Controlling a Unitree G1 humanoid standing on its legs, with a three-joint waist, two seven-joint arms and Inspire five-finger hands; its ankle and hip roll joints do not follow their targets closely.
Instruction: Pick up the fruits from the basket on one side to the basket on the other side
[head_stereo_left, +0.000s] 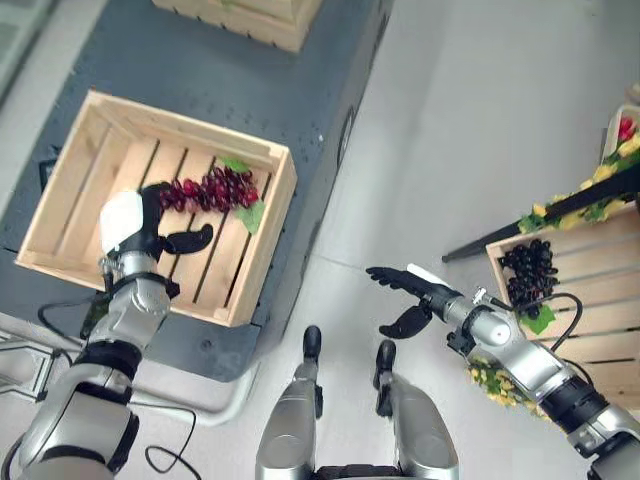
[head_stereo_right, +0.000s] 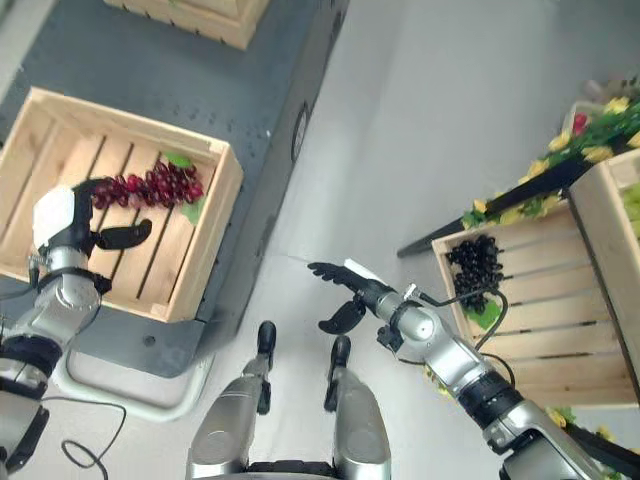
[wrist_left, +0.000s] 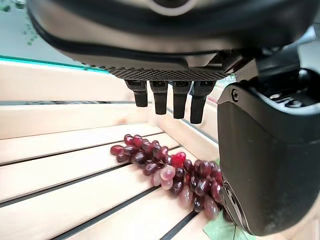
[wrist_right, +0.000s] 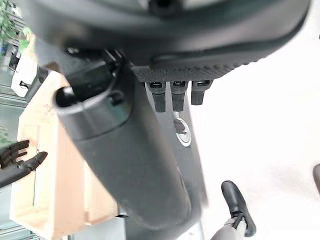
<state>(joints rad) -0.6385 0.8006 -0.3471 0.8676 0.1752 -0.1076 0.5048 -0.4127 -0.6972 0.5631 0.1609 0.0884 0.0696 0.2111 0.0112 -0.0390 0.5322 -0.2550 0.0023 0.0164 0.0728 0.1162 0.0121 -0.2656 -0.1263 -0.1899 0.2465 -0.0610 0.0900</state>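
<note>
Red grapes (head_stereo_left: 212, 189) lie on the slats inside the left crate (head_stereo_left: 262, 250), toward its far right corner, w/ two green leaves at the right end of the bunch. Left hand (head_stereo_left: 150, 228) hangs over the crate just beside the grapes' tip end, fingers loose and spread, thumb stuck out, holding nothing. From the left wrist view the fingertips (wrist_left: 172, 102) sit above the bunch w/ a clear gap, so no contact.

Right hand (head_stereo_right: 352, 290) is well apart from the left crate, out over the bare floor between the two crates, fingers straight and relaxed, also empty. Right crate (head_stereo_right: 520, 340) sits far across from the left crate and has a bunch of black grapes (head_stereo_right: 476, 268) near its back wall, w/ a leaf below them.

Progress, as I judge it: can't tell which crate is the source. If fruit goes right-to-left, one bunch looks delivered and the black one is left, approx halfway. If left-to-right, the black one is over and the red one is left to pick up. Either way one bunch per crate, neither hand carrying anything, so at least one more transfer to go.
</note>
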